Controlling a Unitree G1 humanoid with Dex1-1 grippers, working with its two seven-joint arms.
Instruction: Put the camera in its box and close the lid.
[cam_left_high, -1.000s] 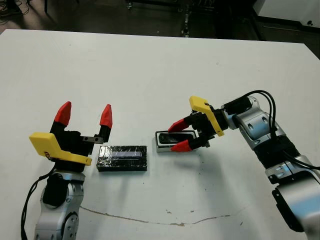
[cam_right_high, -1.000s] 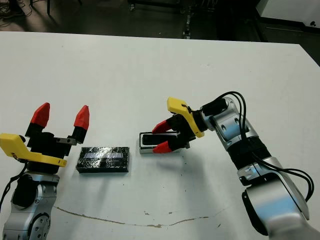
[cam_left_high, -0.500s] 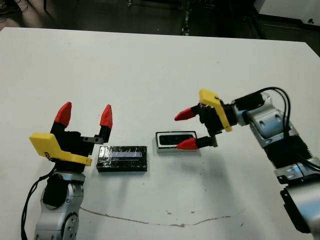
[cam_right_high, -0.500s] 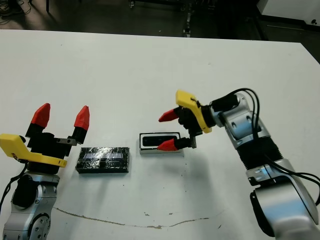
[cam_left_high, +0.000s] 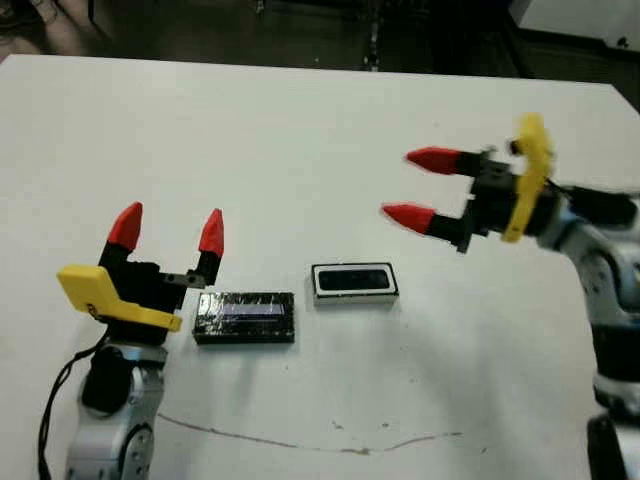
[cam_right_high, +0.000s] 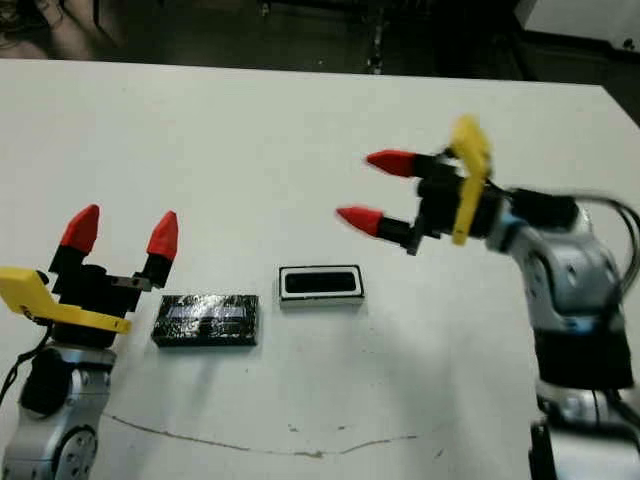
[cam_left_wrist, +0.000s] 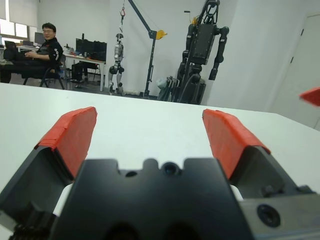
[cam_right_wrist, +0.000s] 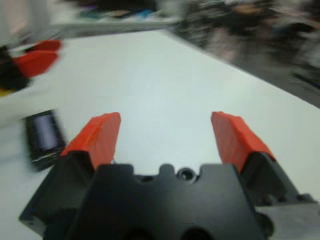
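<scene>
Camera (cam_left_high: 354, 279) seated in the white box (cam_left_high: 355, 294) at mid-table, lid (cam_left_high: 245, 316) just beside it and off, both spread-fingered and empty grippers, left (cam_left_high: 168, 228) near the lid, right (cam_left_high: 421, 187) raised clear; a skewed lid could jam, though bare table surrounds everything.

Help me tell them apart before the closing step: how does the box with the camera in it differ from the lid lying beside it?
The box has pale white walls round the dark camera; the lid is glossy black with a pale stripe. The lid looks slightly larger than the box. The lid lies next to the left gripper; the box lies toward the middle. Both are rectangular and rest flat on the table, apart.
</scene>
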